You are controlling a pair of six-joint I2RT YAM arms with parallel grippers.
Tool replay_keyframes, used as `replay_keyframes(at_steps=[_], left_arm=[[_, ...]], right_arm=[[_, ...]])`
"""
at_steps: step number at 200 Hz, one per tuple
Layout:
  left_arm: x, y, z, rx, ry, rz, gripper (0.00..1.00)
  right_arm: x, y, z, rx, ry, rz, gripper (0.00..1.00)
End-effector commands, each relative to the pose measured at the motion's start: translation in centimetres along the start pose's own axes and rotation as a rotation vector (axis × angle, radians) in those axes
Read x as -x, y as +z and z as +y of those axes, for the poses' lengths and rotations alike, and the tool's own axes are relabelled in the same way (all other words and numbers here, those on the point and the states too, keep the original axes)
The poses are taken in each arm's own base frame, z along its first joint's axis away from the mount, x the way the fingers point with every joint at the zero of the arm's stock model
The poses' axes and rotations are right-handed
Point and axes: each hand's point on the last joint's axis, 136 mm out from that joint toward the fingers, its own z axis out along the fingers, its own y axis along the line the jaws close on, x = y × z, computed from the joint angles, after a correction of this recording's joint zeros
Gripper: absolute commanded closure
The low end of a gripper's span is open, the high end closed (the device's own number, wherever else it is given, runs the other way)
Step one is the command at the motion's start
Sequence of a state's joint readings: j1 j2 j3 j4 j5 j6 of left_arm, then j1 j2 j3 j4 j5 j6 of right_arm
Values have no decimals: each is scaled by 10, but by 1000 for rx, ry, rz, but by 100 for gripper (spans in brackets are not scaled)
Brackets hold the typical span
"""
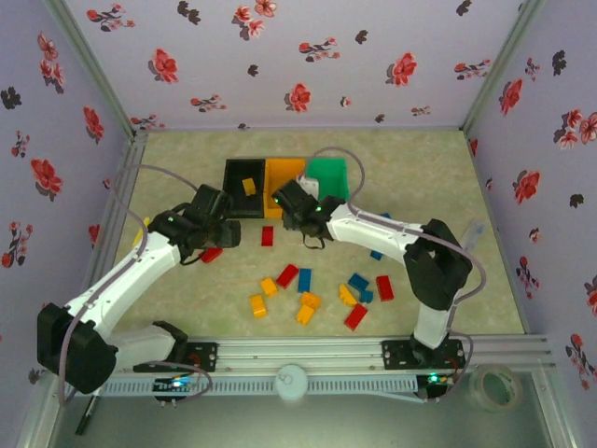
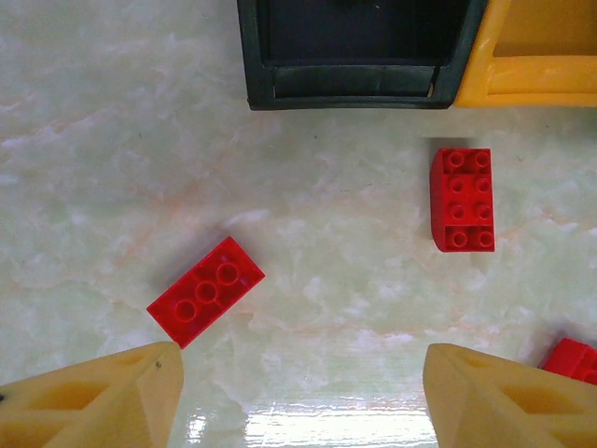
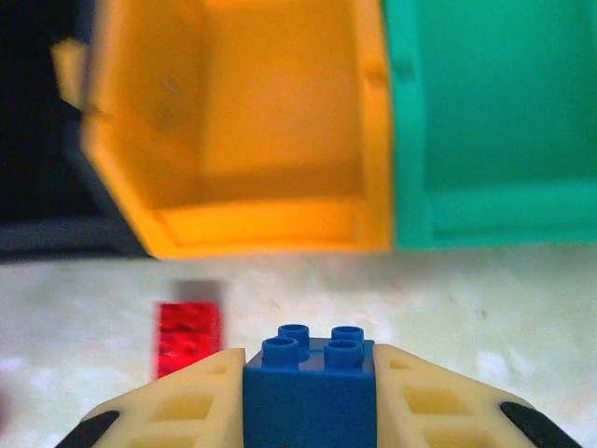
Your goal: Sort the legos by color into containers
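From where I stand, the right gripper is pinching a blue brick firmly between its pads, studs up, held just short of the bins, facing the wall where the orange bin meets the green bin. So this looks like the carry step. Next it needs to lift over a rim and release. I can't tell which bin is meant for blue, though a yellow brick already sits in the black bin. The left gripper hangs with fingers spread above the table, a tilted red brick lying near one fingertip. It would need to shift sideways and turn before closing.
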State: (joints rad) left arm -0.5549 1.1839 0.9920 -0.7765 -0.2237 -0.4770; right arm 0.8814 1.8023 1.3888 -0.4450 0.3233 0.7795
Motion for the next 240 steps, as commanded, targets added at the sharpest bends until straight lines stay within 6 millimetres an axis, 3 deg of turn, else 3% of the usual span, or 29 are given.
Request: replay_keyframes(at_steps=[1,42,78,117,157,175,240], left_arm=[[3,-9,-2,-13,-21,-16,31],[0,-10,-1,-9,-31,-12,31],[-2,-10,0,-11,-43,-15,31],[-5,-9,2,-2,-46,-12,31],[-8,-3,9,41,-55,-6,31],[-7,-2,20,96,-91,-29,31],[-15,20,15,111,-95,26,29]], right_arm=[[40,-16,5,7,-80,-73,76],[82,7,22,49,-130,-88,76],[101,40,28,51,-150,-60,75],[111,51,31,66,-169,-57,48],[116,31,30,82,-188,-76,39],[116,15,27,101,-189,-95,37],[106,-46,6,143,-221,-137,32]])
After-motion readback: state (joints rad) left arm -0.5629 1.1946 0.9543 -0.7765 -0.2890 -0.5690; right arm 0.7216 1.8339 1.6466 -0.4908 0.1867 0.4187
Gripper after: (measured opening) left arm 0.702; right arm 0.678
